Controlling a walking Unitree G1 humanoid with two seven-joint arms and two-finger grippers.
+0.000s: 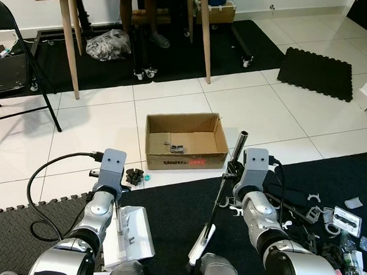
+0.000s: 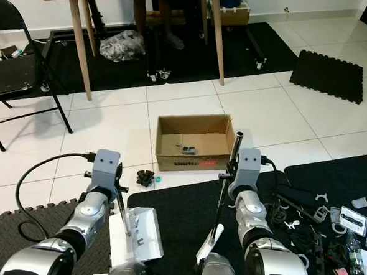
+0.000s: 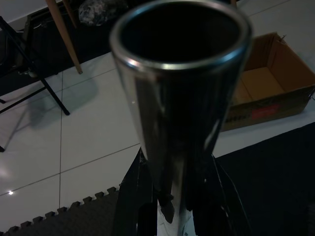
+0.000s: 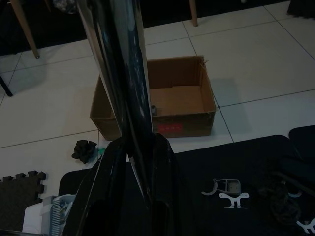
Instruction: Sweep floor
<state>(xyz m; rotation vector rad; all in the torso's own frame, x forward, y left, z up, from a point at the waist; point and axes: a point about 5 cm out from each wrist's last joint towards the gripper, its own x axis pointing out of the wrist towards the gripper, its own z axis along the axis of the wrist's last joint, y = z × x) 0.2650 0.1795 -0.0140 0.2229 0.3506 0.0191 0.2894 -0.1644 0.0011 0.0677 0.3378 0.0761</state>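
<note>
From where I stood the sweeping looked barely begun. Left of the cardboard box (image 1: 186, 141), the left end effector (image 3: 174, 196) was clamped on the metal handle of a white dustpan (image 1: 133, 233) resting on the black mat (image 1: 172, 218). A dark scrap (image 1: 133, 175) lay unswept on the tiles just beside the box's left corner. Right of it, the right end effector (image 4: 133, 196) gripped the broom handle (image 1: 227, 190); loose parts (image 1: 328, 218) cluttered the mat farther right.

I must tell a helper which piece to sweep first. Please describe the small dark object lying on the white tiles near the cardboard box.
Find the open cardboard box on the white tiles. Just off its front left corner, by the mat edge, lies a black crumpled lump. A tiny teal piece sits beside it; other debris is across the box, on the mat.
</note>
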